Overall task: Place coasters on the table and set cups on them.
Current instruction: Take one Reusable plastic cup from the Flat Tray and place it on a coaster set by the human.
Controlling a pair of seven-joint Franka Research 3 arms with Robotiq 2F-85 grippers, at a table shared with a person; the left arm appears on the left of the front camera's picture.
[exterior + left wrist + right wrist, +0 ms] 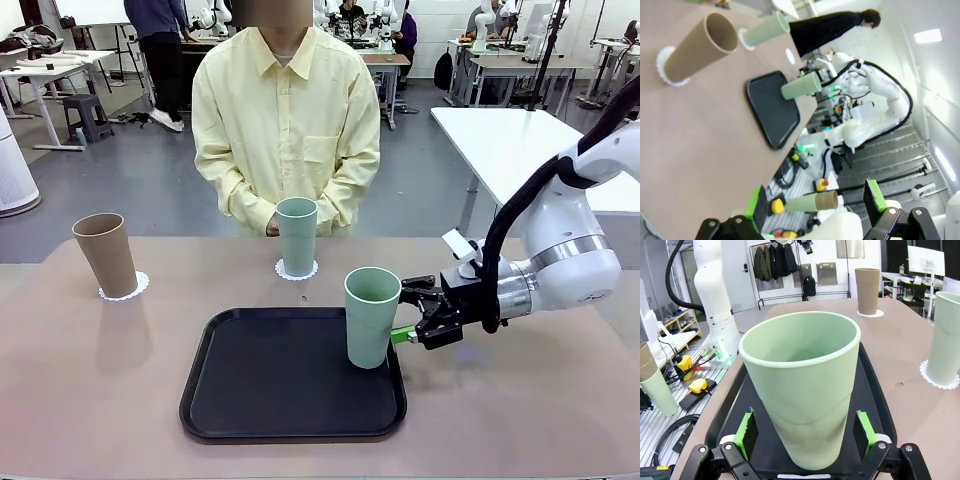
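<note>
- Mint-green cup (pixel 371 316) upright at the right edge of black tray (pixel 292 376), standing between the spread pads of right gripper (pixel 807 432); pads just beside the cup wall on either side, contact not clear, fingers released.
- Left gripper (pixel 817 202) held off the table's edge, fingers wide apart and holding nothing.
- Counted three cups: brown cup (pixel 106 254) upright on a coaster (pixel 124 289) at far left, second green cup (pixel 296 236) upright on a coaster (pixel 296 270) at far centre, just before the person's hands (pixel 273 226), plus the one on the tray.
- Counted three coasters in view, two under cups and one empty.
- Tan table (pixel 520 400) bare to the right of the tray and along the near left; open surface also between the brown cup and the tray.
- Tray's near edge close to the table's near edge; the rest of the tray floor bare.
</note>
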